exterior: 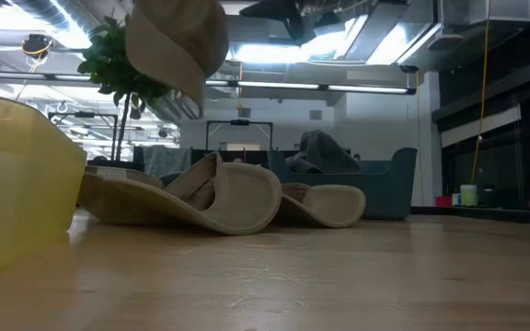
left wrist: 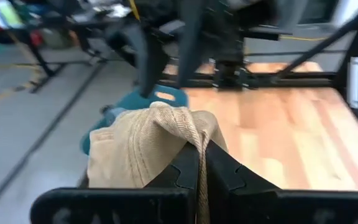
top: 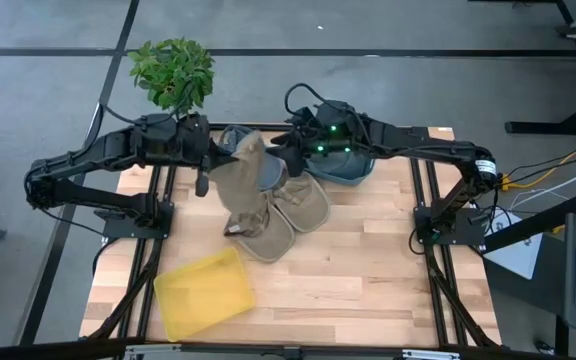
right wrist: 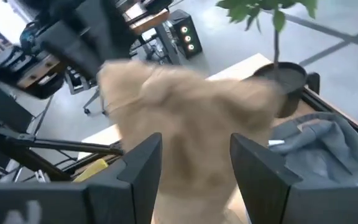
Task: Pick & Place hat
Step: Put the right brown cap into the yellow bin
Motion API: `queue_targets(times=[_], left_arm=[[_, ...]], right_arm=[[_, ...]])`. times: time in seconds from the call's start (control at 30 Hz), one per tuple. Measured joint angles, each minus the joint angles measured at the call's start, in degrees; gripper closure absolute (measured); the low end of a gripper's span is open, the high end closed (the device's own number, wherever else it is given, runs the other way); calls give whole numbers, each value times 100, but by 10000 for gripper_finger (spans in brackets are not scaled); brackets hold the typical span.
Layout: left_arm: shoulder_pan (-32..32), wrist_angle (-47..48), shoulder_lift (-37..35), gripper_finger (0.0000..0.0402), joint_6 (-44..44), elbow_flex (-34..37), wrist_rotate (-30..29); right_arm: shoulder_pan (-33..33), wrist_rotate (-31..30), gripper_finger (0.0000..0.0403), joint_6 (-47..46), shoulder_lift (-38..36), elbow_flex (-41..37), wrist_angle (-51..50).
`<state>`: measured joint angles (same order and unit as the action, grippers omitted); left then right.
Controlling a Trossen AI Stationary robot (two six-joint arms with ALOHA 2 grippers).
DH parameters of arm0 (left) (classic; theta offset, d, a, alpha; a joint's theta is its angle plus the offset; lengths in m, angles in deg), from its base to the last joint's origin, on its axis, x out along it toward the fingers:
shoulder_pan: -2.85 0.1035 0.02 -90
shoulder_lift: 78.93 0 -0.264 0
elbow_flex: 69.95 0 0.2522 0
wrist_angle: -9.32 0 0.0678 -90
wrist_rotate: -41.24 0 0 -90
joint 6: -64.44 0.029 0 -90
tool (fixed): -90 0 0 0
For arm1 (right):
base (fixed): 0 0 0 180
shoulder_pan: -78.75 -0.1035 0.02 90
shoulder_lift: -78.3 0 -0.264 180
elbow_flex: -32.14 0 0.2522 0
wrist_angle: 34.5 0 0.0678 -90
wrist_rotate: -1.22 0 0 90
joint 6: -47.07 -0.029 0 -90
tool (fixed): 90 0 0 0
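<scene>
Tan cotton is what the raised hat looks like: soft, creased and slack, hanging in folds a little left of centre in the high view, clear of the table. In the low view it shows at the upper left, brim drooping, well above the wood. The left gripper is clenched on a fold of it; its wrist view shows the dark fingers pinching the fabric between them, the crown bunched just beyond. The right gripper has its fingers spread with the tan cloth in front of them and not visibly pressed by either finger, so I judge it has let go, or has not taken hold.

By my reading the pick is done and the place is left. The yellow bin at the lower left of the high view looks like the likely target, though the task sentence names none; it appears to hold no hat.

Two more tan hats lie on the table just below the raised one in the high view, overlapping each other, brims curled up. A teal tub stands above centre by the right arm, with grey fabric inside. A potted plant stands at the upper left, off the table's corner.
</scene>
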<state>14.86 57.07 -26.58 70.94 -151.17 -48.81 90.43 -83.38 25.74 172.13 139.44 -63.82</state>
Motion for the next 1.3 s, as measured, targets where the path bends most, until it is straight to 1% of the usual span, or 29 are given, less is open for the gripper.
queue_targets(times=[0.1, 0.23, 0.33, 0.43, 0.57, 0.67, 0.8, 0.93, 1.03, 1.23, 1.3], left_arm=[[0, -232, 27, 397, 158, 0, -223], [0, -518, 122, 397, 279, 0, -252], [0, -551, 245, 397, 350, 0, -274], [0, -550, 346, 397, 417, 0, -483], [0, -547, 404, 397, 560, 0, -637], [0, -550, 420, 397, 584, 0, -650], [2, -562, 416, 397, 644, 0, -647], [0, -588, 416, 397, 649, 0, -606], [0, -594, 416, 397, 651, 0, -485], [5, -386, 297, 397, 762, 0, -632], [13, -222, 177, 397, 927, 0, -575]], right_arm=[[-74, -23, 214, 207, 4, 0, 39], [-121, -20, 214, 237, 24, 0, 63], [-115, 113, 214, 248, 102, 0, 94], [-113, 209, 214, 250, 225, 0, 148], [-117, -56, 214, 244, 419, 0, 172], [-117, -125, 214, 242, 491, -2, 287], [-113, -132, 214, 247, 509, -2, 695], [-113, -132, 214, 425, 509, -2, 972], [-82, -130, 214, 517, 509, -2, 1004], [-40, -113, 214, 535, 508, -2, 966], [-36, 56, 214, 652, 502, -2, 951]])
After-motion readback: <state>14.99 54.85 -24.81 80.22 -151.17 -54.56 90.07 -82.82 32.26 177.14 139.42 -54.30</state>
